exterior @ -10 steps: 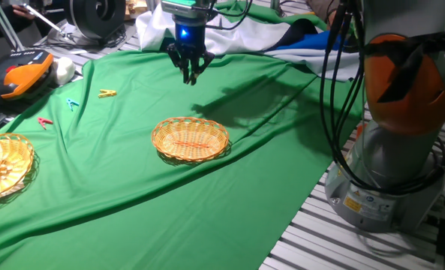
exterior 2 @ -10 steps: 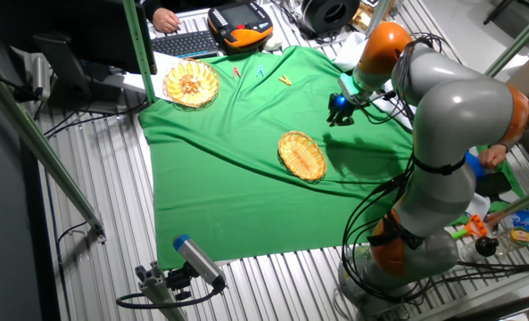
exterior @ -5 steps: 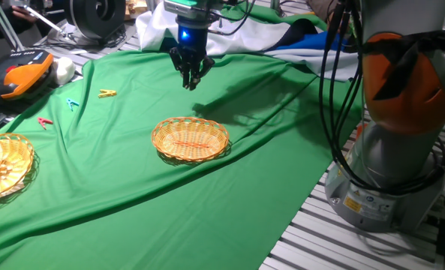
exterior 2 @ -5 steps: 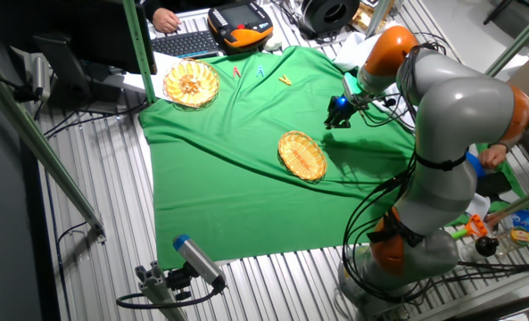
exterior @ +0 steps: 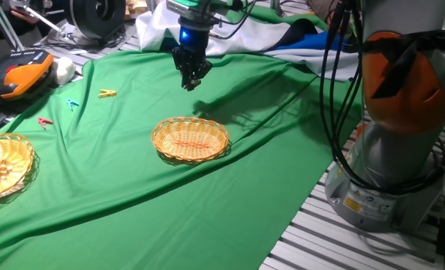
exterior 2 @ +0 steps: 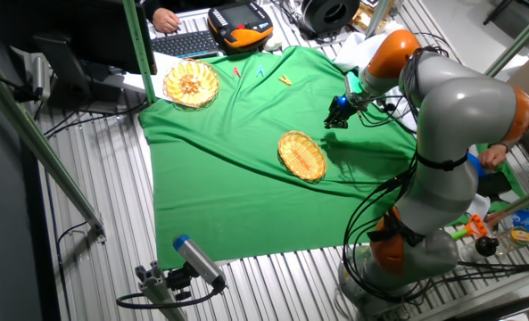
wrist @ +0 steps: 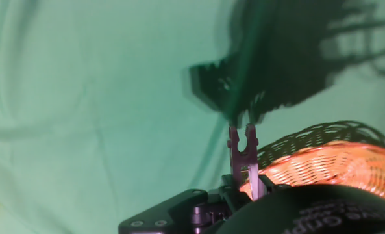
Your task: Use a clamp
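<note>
Between the jaws, pinched tight on the clamp (wrist: 243, 156) with the gripper (exterior: 190, 79) up over the green cloth (exterior: 132, 187), so gotta swing toward the wicker basket (exterior: 190, 139) below and keep the clip's forked end facing its rim.

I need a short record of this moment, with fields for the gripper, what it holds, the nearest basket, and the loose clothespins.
gripper: gripper in the air above the green cloth, jaws shut
held: small dark clamp, sticking out past the jaws
nearest basket: empty wicker basket, apart from the gripper
loose clothespins: yellow clothespin, blue clothespin, red clothespin, all lying on the cloth
</note>
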### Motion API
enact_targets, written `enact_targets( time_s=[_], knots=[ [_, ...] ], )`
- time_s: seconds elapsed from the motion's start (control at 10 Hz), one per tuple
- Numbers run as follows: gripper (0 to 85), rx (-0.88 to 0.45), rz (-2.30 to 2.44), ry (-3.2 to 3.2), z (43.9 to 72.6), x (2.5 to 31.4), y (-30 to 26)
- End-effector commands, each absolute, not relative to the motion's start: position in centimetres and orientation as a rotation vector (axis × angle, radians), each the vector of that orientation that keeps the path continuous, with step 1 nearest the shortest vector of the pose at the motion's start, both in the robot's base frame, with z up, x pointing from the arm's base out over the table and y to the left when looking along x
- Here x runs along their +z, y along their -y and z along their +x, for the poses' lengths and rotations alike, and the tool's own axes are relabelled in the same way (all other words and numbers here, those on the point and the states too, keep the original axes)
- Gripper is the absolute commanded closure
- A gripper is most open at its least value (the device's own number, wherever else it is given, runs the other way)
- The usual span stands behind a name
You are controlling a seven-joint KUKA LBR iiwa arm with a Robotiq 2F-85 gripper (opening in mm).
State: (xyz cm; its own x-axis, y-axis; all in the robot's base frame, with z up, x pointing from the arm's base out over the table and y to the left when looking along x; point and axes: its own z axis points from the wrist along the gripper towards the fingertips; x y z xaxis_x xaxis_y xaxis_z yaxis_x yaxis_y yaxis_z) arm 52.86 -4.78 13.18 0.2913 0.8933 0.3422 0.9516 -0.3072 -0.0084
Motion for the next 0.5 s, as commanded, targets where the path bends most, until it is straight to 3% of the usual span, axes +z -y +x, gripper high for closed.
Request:
enact_targets(
  time_s=[0.0, 0.4],
  knots=[
    [85.0, -0.441, -2.54, 1.464, 52.88, 13.16, 4.77],
    [85.0, -0.456, -2.589, 1.392, 53.01, 13.1, 4.8]
  ],
)
